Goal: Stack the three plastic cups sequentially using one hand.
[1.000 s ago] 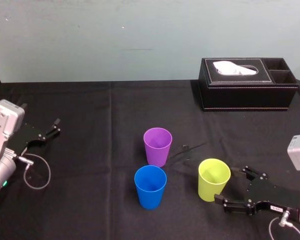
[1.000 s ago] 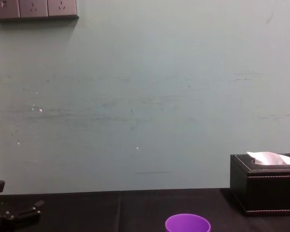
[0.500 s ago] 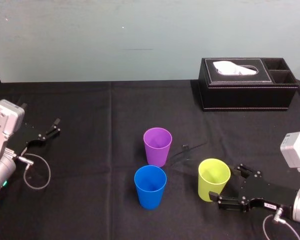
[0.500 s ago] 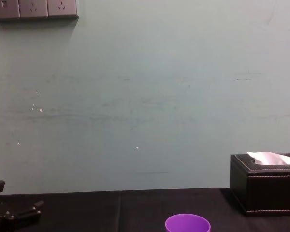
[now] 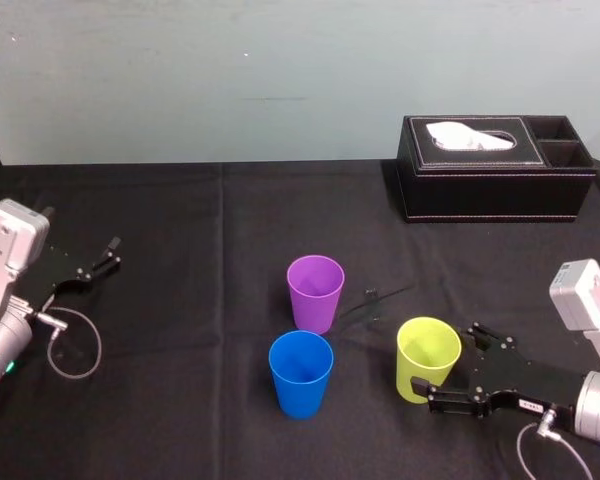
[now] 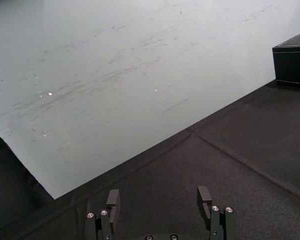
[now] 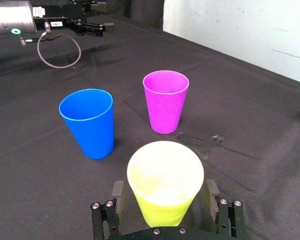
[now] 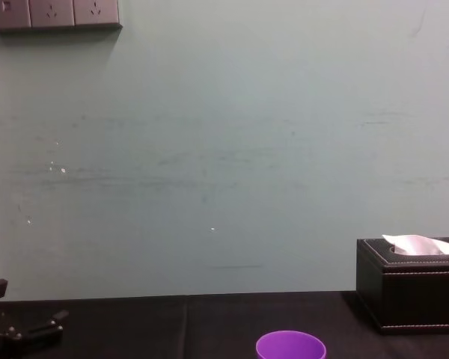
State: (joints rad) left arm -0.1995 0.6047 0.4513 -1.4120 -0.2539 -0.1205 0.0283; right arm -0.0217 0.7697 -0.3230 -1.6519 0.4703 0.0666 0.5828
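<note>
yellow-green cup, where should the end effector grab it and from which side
Best pinch the side wall of the yellow-green cup about mid-height, coming level from the robot's right, where the open right end effector brackets it. It stands upright and tapers downward.

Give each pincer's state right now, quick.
Left pincer: open, empty, parked.
Right pincer: open, jaws either side of the yellow-green cup.

A plain lab-like test room: black-clothed table (image 5: 230,220) against a bare scuffed wall (image 8: 224,149) with wall sockets (image 8: 52,13).
</note>
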